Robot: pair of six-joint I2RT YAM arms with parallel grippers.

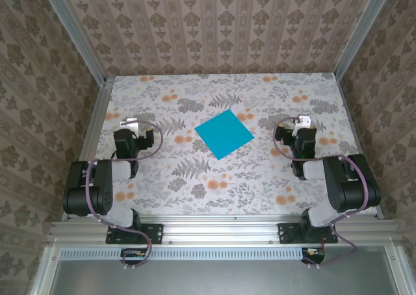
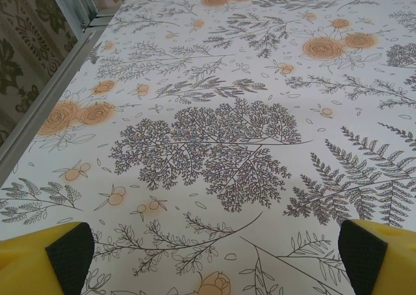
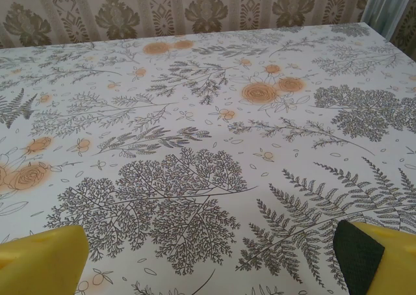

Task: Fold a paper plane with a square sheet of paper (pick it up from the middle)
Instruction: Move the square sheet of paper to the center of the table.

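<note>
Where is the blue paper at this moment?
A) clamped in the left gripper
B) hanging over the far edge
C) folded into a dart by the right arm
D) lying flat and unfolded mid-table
D: the square sheet of paper lies flat, uncreased, on the middle of the table.

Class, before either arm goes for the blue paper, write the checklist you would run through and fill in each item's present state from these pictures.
1. Square sheet of paper lies flat and unfolded on the table: ok.
2. Sheet sits between the two arms, touched by neither: ok.
3. Left gripper open, nothing between its fingers: ok.
4. Right gripper open, nothing between its fingers: ok.
5. Nothing resting on the sheet: ok.
6. An edge lifted enough to get a finger under: cannot tell.
</note>
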